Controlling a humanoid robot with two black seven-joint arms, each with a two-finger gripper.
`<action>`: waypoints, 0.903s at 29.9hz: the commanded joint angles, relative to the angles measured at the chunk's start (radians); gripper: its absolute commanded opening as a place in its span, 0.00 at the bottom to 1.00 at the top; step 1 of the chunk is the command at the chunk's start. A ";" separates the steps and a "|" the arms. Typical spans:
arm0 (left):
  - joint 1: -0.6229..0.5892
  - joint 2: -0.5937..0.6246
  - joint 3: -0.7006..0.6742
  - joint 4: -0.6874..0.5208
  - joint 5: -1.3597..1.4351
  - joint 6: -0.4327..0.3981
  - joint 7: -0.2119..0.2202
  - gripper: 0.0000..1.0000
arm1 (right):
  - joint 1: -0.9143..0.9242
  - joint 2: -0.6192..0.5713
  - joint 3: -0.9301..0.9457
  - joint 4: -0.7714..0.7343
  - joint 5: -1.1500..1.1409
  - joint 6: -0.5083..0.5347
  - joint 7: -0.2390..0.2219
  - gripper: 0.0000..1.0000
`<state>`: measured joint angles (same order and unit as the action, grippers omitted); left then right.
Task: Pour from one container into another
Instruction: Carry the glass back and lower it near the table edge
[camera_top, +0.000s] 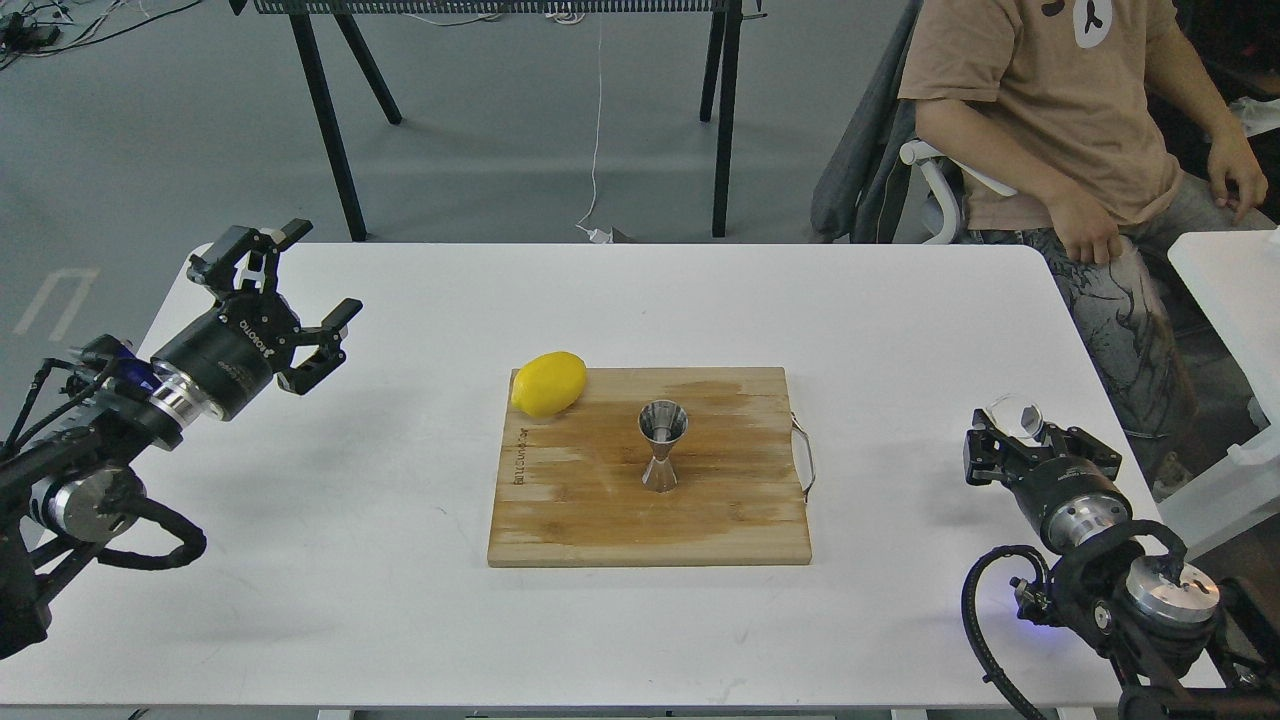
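Observation:
The steel hourglass jigger (662, 446) stands upright in the middle of the wooden cutting board (600, 520). Far off to its right, above the table's right edge, my right gripper (1030, 432) is shut on the small clear glass cup (1013, 414), which sits between its fingers and looks tilted away from me. The cup looks colourless; I cannot tell whether anything is in it. At the table's far left, my left gripper (298, 276) hovers open with nothing in it, well away from the board.
A yellow lemon (549, 383) lies on the board's back left corner. The board has a metal handle (805, 455) on its right side. A seated person (1060, 120) is behind the table's back right corner. A second white table (1225, 290) stands to the right.

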<state>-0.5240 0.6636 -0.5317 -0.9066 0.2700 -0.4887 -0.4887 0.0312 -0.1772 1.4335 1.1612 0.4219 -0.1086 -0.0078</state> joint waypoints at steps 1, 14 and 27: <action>0.001 0.001 -0.001 0.000 0.000 0.000 0.000 0.99 | -0.001 0.002 -0.005 -0.011 0.000 0.000 -0.001 0.42; 0.001 0.001 -0.001 0.000 0.000 0.000 0.000 0.99 | 0.003 0.004 -0.028 -0.029 -0.002 -0.006 -0.003 0.44; 0.002 0.001 -0.001 0.005 0.000 0.000 0.000 0.99 | 0.007 0.004 -0.074 -0.041 -0.002 0.000 -0.004 0.50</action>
<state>-0.5216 0.6642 -0.5323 -0.9016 0.2704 -0.4887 -0.4887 0.0382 -0.1733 1.3620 1.1250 0.4203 -0.1125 -0.0123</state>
